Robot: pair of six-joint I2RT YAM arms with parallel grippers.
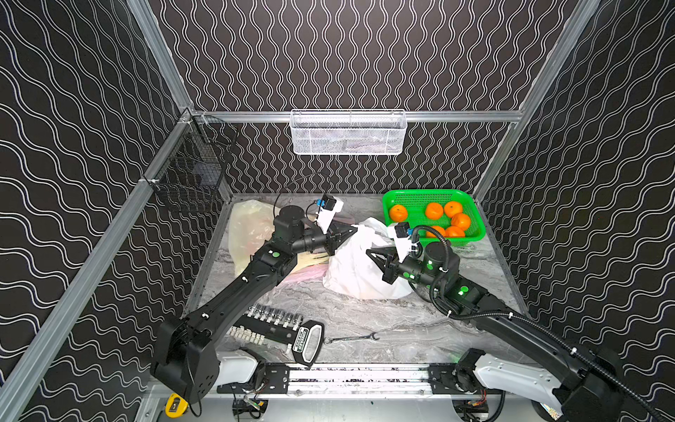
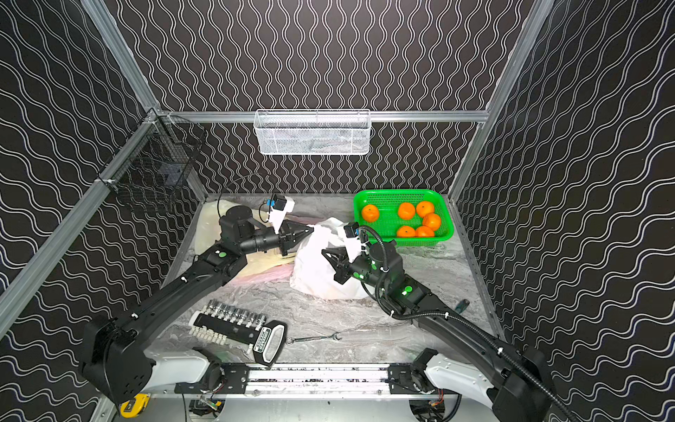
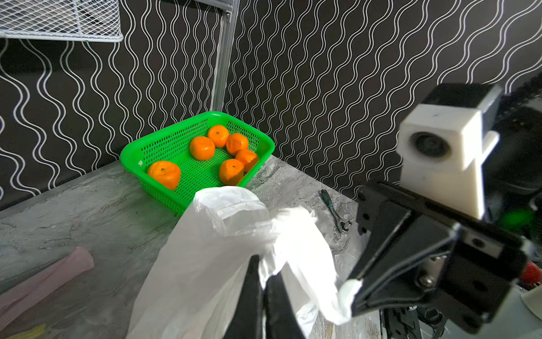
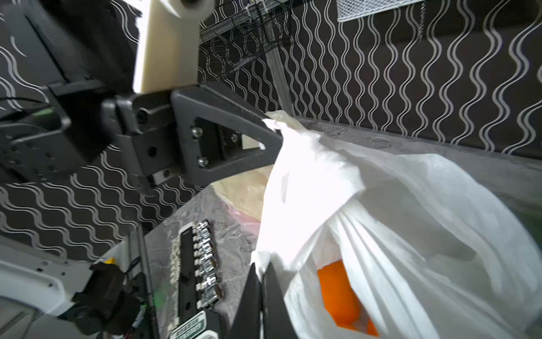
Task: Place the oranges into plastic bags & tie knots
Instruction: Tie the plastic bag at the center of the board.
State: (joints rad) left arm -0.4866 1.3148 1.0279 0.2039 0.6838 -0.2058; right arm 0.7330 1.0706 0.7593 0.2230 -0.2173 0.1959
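The white plastic bag stands mid-table with its two handles pulled apart. My left gripper is shut on one handle. My right gripper is shut on the other handle. Through the bag's mouth in the right wrist view I see oranges inside it. Several more oranges lie in the green basket at the back right. A yellowish bag and a pink bag lie flat under my left arm. No knots show.
A socket set and a wrench lie near the front edge. A small hand tool lies right of the white bag. A white mesh basket hangs on the back wall and a black wire basket on the left wall.
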